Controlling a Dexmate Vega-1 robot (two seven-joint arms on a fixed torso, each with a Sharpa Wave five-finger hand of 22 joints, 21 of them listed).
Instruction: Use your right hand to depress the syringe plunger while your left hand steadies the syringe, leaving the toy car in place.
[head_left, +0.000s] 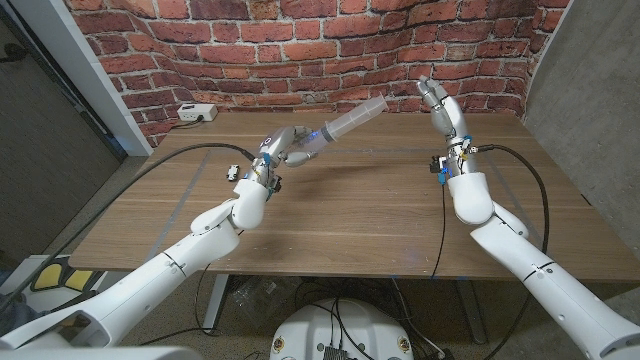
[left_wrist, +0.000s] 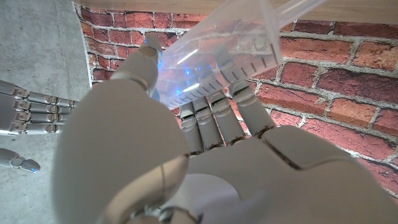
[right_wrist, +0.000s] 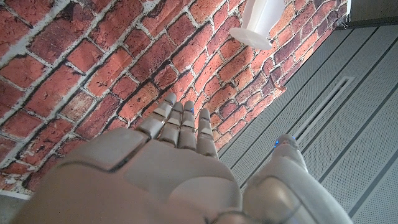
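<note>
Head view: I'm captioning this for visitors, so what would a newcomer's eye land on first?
First, the big clear syringe held up over the table's middle, gripped by the left hand and slanting up toward the brick wall. Next, the right hand, raised with fingers straight, apart from the plunger end and holding nothing.

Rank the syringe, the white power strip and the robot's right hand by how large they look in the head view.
1. syringe, held up off the table by the left hand, looks largest.
2. right hand, raised and nearer the camera than the table, so unsure against the syringe.
3. white power strip, clearly smallest, at the far table edge.
</note>
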